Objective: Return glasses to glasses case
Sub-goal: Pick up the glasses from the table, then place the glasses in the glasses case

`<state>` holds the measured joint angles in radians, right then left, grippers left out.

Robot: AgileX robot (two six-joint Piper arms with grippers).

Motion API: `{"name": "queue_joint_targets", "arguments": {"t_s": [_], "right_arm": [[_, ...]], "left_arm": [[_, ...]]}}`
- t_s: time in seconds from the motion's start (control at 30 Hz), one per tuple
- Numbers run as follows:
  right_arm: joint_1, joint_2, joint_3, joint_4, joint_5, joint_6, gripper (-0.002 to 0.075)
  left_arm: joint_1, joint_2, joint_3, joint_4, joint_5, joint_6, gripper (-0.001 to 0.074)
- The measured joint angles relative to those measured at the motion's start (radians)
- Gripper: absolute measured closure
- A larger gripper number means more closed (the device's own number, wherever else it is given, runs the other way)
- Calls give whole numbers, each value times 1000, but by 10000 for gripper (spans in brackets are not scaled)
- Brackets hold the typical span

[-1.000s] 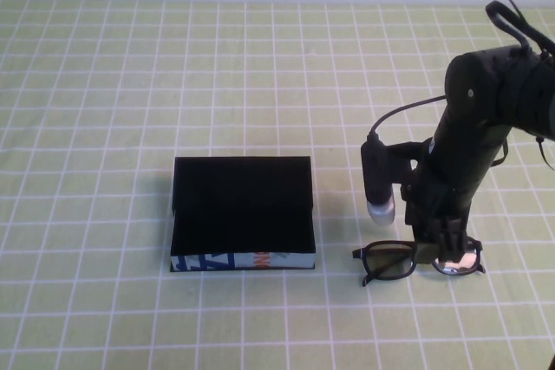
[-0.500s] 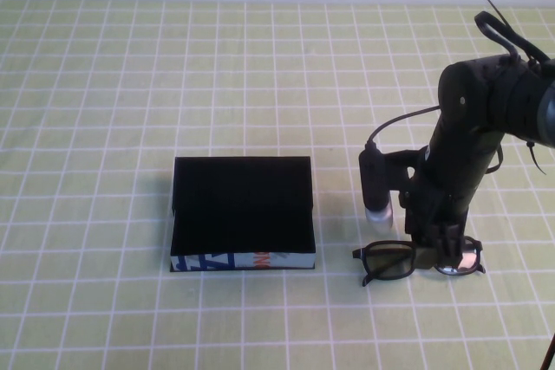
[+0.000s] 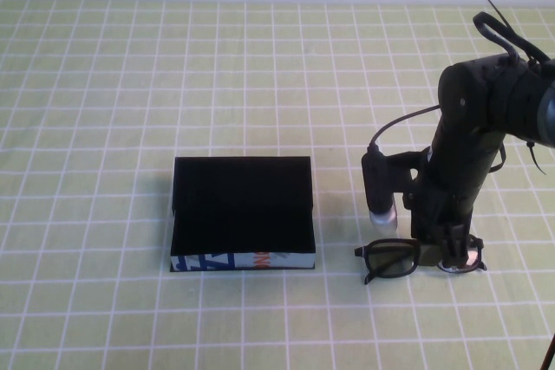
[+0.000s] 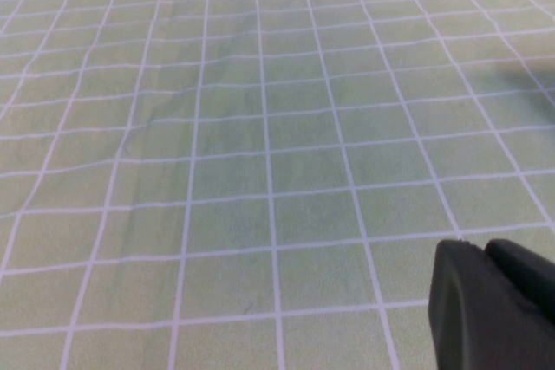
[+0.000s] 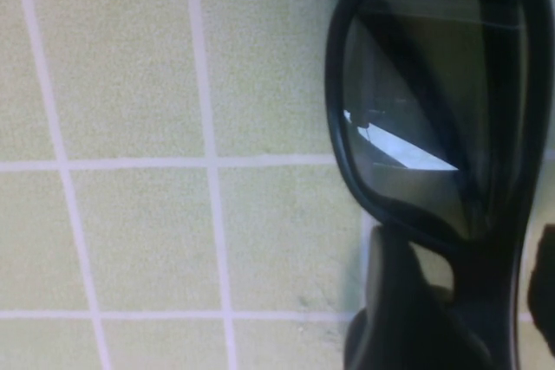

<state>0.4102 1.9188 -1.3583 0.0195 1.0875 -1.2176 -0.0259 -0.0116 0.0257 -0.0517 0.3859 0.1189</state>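
Observation:
The glasses point(image 3: 392, 260) lie on the green checked cloth to the right of the glasses case point(image 3: 242, 205), a flat black box lying open with its light blue printed edge at the front. My right gripper point(image 3: 447, 251) is down over the glasses' right half. In the right wrist view one lens point(image 5: 425, 101) is at the upper right of the picture, and the gripper point(image 5: 468, 257) has a finger on each side of the black frame near the bridge, with a strip of cloth showing beside the far finger. My left gripper point(image 4: 482, 250) is out of the high view, shut and empty above bare cloth.
A black and silver cylinder point(image 3: 380, 188) with a cable hangs from the right arm just behind the glasses. The white table edge runs along the back. Green checked cloth point(image 3: 130, 84) lies open on the left and behind the case.
My right gripper has come down onto the glasses and now hides more of their right lens. The glasses and the case have stayed in place.

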Motion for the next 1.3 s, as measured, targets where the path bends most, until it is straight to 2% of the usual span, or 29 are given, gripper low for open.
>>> {"name": "queue_joint_targets", "arguments": {"t_s": [0.13,0.5,0.73,0.83,1.07,1.3], "right_arm": [[0,0,0,-2,5,0,485],[0,0,-2,-4,59,-2,687],[20,-13,-7,-8,100,83,704],[67,-51,-26,-12,112,144,706],[241,-102,-192,-41,125,227,706],[375,12,-407,-103,136,318,706]], "left_arm": [[0,0,0,0,0,0,737],[0,0,0,0,0,0,737],[0,0,0,0,0,0,737],[0,0,0,0,0,0,737],[0,0,0,0,0,0,737],[0,0,0,0,0,0,737]]}}
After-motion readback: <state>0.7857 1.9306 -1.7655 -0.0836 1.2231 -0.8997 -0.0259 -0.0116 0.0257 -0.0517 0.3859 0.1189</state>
